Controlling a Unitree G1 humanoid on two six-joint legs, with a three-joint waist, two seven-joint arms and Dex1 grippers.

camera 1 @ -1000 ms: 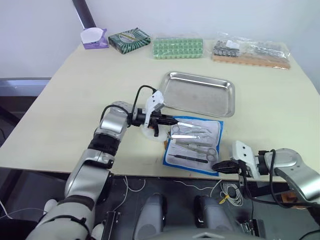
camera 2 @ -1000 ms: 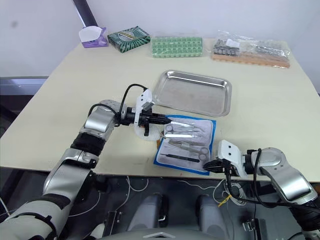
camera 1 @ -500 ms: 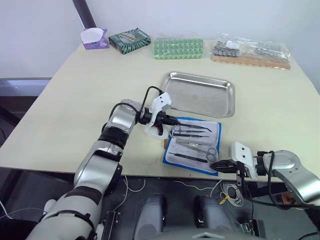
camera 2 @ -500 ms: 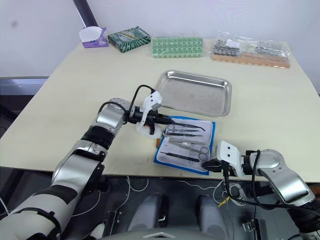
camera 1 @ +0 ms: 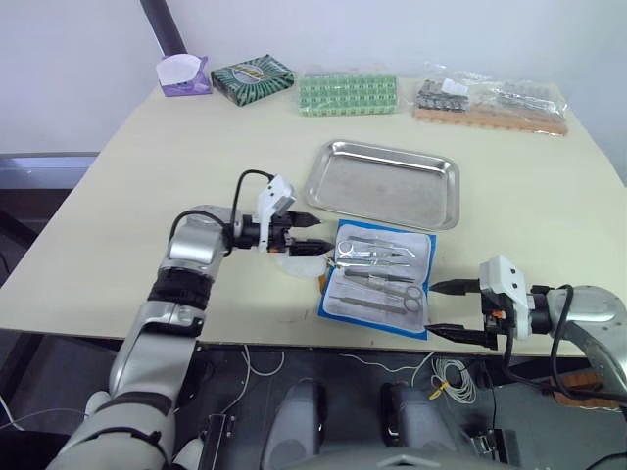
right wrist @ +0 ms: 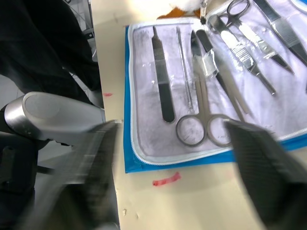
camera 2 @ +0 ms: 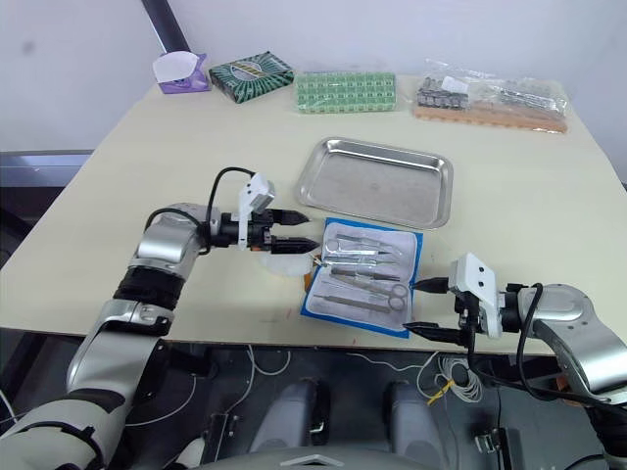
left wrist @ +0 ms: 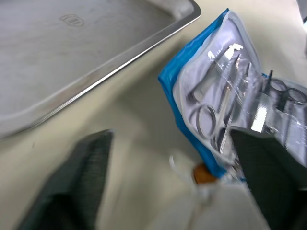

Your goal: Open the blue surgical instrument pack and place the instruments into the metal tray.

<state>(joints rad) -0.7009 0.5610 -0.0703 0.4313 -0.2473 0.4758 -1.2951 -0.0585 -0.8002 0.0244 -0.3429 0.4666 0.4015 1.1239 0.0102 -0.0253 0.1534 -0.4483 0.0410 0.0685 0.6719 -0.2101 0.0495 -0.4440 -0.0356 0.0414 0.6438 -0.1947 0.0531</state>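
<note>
Near the front edge of the counter (camera 1: 127,196) lay the blue surgical instrument pack (camera 1: 377,278), flap folded back, whitish lining up — so the opening part looked done! On that lining sat the instruments (camera 1: 376,264): ring-handled scissors, tweezers, a flat-handled tool, all side by side and all still in the pack. Just beyond it, almost touching its far edge, the metal tray (camera 1: 384,183) shone bare — nothing moved over yet, so the whole transfer was left, as I judged it.

My left jaws (camera 1: 312,231) were spread wide, holding nothing, tips just beside the pack's left edge, over a pale scrap of something I couldn't make out. My right jaws (camera 1: 449,308) were spread too, empty, off the pack's right corner at the counter's front edge. Along the back sat a dark green patterned box (camera 1: 253,75), a green grid-patterned pack (camera 1: 348,94) and bagged metal parts (camera 1: 493,101) — not my business.
</note>
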